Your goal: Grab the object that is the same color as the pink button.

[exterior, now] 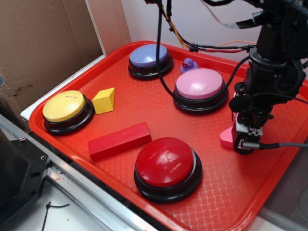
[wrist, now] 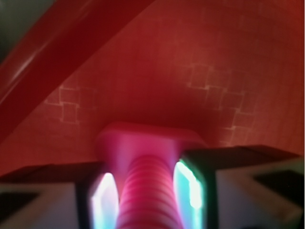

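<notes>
Gripper straddling the small hot-pink ridged plastic bolt.
Its shaft is standing upright between barely parted fingers; whether they are clamping it is unclear.

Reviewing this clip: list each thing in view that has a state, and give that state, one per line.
tool: down at the tray, pads either side of the bolt's ridged shaft; full contact unclear.
hot-pink bolt: upright, base flat on the tray.
pink button: untouched, dome up.
lavender-blue button: untouched.
red button: untouched.
yellow button: untouched.
red block: lying flat.
yellow wedge: resting on tray.
small purple piece: standing behind pink button.
red tray: flat, holding everything.
</notes>
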